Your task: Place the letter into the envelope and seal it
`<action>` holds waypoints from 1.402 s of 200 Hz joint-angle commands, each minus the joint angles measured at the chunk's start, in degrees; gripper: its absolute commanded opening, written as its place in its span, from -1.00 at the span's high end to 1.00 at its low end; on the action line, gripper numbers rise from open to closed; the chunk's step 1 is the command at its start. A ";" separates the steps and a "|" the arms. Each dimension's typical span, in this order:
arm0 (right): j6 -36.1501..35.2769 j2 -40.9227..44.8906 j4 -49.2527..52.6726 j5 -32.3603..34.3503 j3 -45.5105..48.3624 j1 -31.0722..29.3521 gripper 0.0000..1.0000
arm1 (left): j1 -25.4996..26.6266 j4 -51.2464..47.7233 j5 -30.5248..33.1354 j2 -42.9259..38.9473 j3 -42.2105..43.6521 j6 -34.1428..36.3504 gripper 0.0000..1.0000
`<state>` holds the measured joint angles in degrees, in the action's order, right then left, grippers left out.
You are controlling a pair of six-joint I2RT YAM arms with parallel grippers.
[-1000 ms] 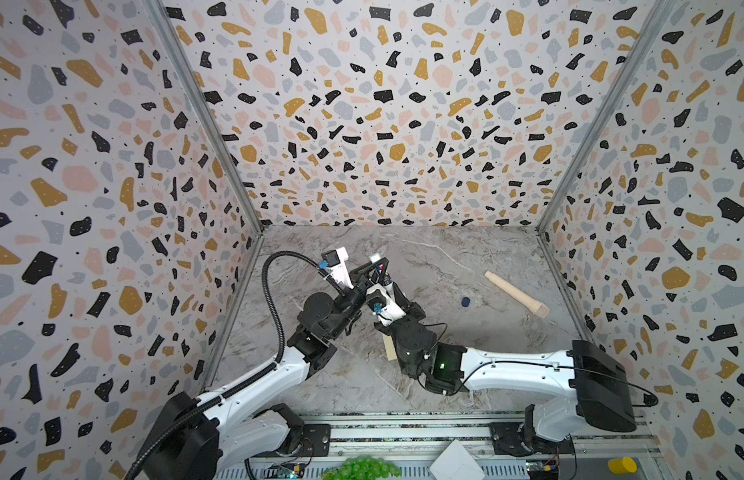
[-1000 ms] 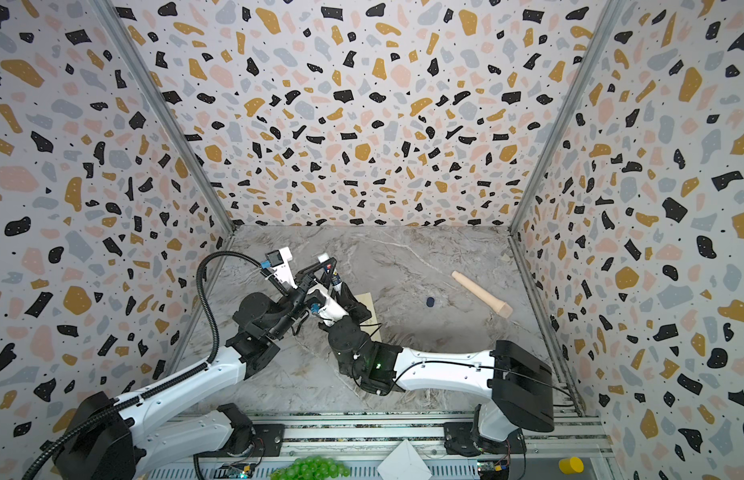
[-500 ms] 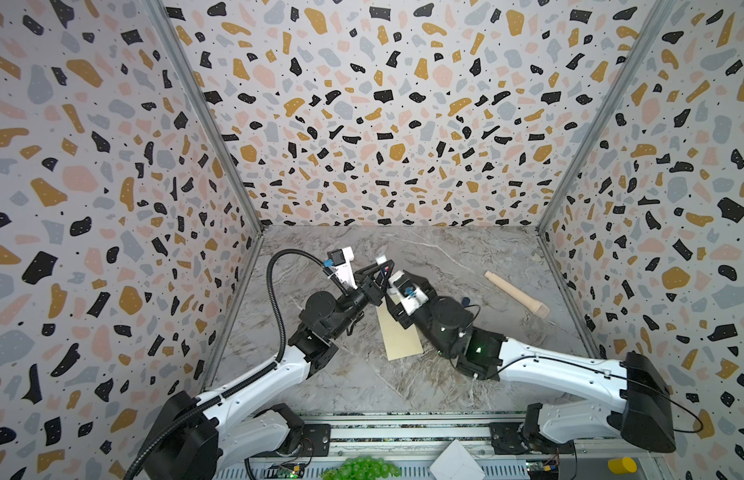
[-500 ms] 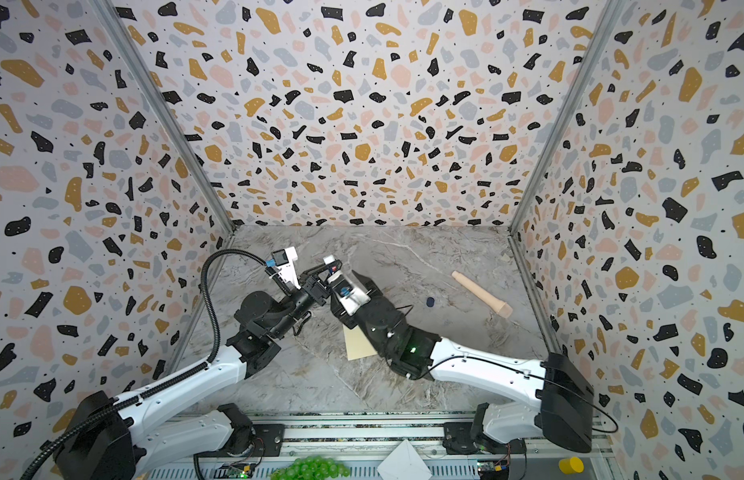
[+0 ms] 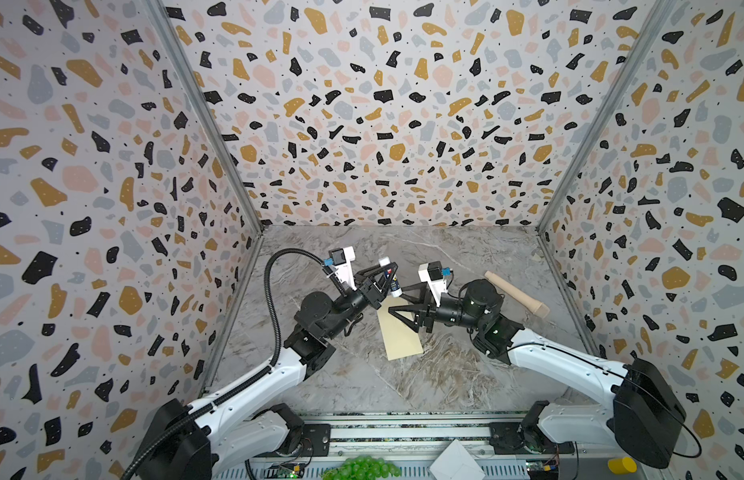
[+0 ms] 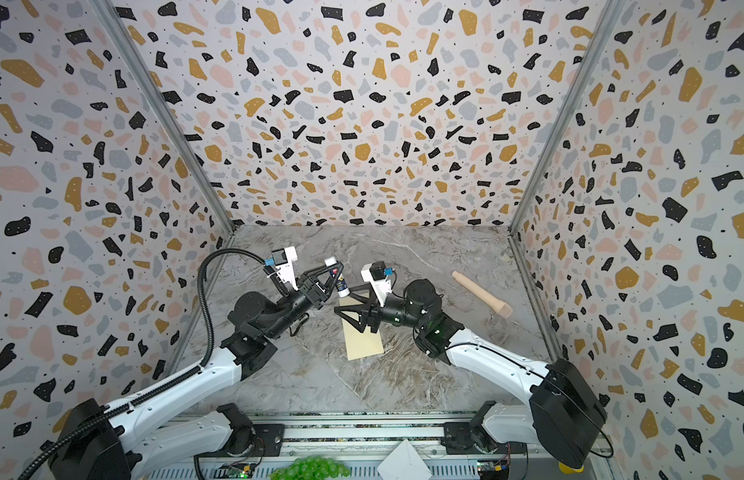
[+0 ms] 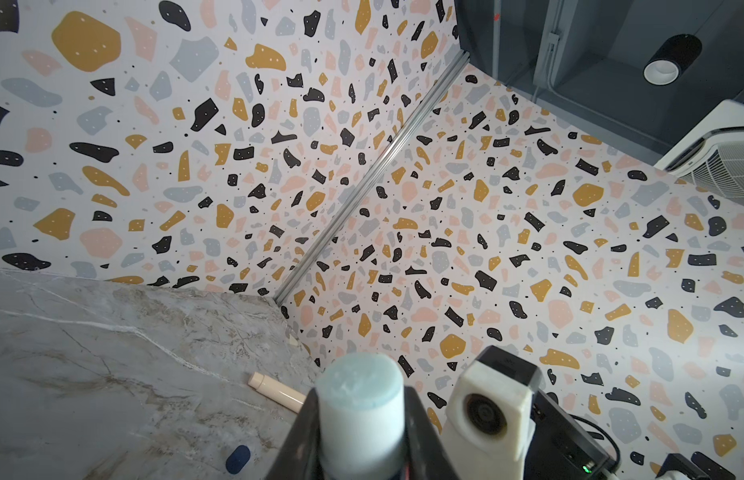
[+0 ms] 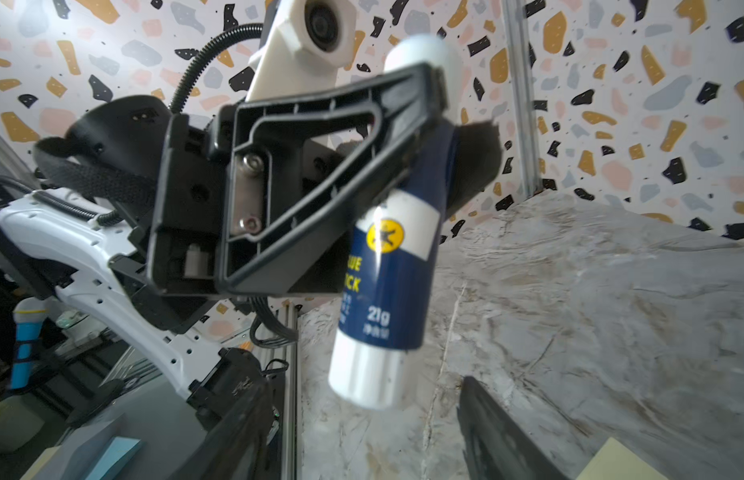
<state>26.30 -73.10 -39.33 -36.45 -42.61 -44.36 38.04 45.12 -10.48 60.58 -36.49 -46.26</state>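
Two grippers sit over the far end of the envelope (image 5: 403, 340).

- The left gripper (image 5: 386, 272) is pinched on a glue stick (image 5: 393, 284), clamped round the stick's upper body. The stick is tilted, with its white base end down and its pale uncapped glue face up. In the right wrist view the base hangs clear of the tabletop (image 5: 403, 386), high above it.
- The right gripper (image 5: 396, 303) has its jaws spread wide and holds nothing. It points at the stick's base from the envelope's right side, high over the envelope's far end. It does not touch the paper.
- The envelope is pale cream and lies flat on the tabletop, long axis running near to far, between the two arms. The flap state is hidden under the grippers.
- A wooden rod (image 5: 515, 293) lies on the tabletop well apart from the envelope, to its far right.
- A dark blue cap (image 7: 237, 459) lies on the tabletop near the rod. It shows in the left wrist view only, so its position against the envelope cannot be told.
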 commanded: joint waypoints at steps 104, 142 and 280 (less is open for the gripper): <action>18.46 -2.04 -20.30 -6.24 1.67 3.35 -0.07 | 0.28 5.15 -1.90 -1.95 -0.20 -2.01 1.00; 20.49 -3.60 -22.28 -6.52 1.21 3.31 -0.03 | 0.28 5.30 -2.05 -2.13 -0.15 -2.13 1.00; 24.21 -6.11 -26.72 -5.61 0.42 2.22 0.32 | 0.28 5.52 -2.17 -2.83 1.41 -2.73 1.00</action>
<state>50.24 -79.05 -63.90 -41.95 -40.03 -41.45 38.04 46.39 -11.75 59.05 -35.46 -48.90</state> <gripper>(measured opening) 0.358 0.244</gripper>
